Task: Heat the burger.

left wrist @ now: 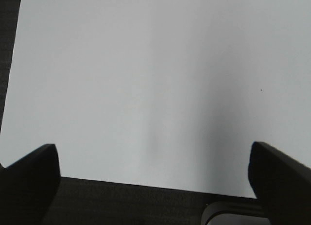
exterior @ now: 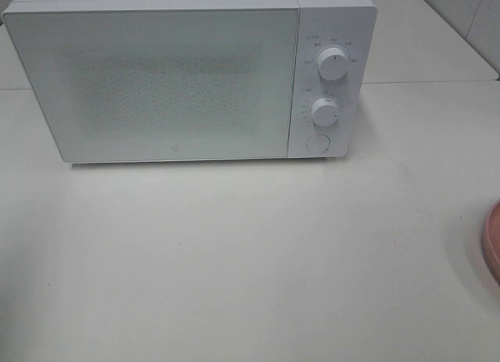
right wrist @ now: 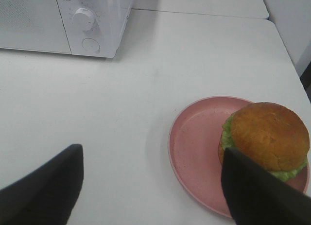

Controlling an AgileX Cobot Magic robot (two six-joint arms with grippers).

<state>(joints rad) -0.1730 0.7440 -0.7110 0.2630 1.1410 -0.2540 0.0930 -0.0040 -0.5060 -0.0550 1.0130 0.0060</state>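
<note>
- You are looking at a white microwave (exterior: 187,77) sitting at the back of the white table (exterior: 234,260), its door (exterior: 156,84) closed flat against the front.
- Two round knobs, an upper dial (exterior: 333,66) and a lower dial (exterior: 324,112), are standing one above the other on the panel to the right of the door, with a round button (exterior: 317,142) just under them.
- In the high view you are seeing only a sliver of the pink plate (exterior: 493,241), peeking in at the right edge of the table, well apart from the microwave.
- The burger (right wrist: 267,137) is resting on that pink plate (right wrist: 194,147), toward one side of it rather than the centre; the golden bun is facing up and green lettuce is showing around its lower edge.
- Your right gripper (right wrist: 150,186) is hovering above the table with its jaws spread wide and nothing between them; one dark finger (right wrist: 257,196) is overlapping the burger in the wrist view, but you cannot tell whether it is touching.
- Your left gripper (left wrist: 155,181) is hanging with its jaws spread fully apart, holding nothing, over the near edge of the white surface (left wrist: 155,79) with a dark floor (left wrist: 121,205) below.
- Neither arm is showing in the high view.
</note>
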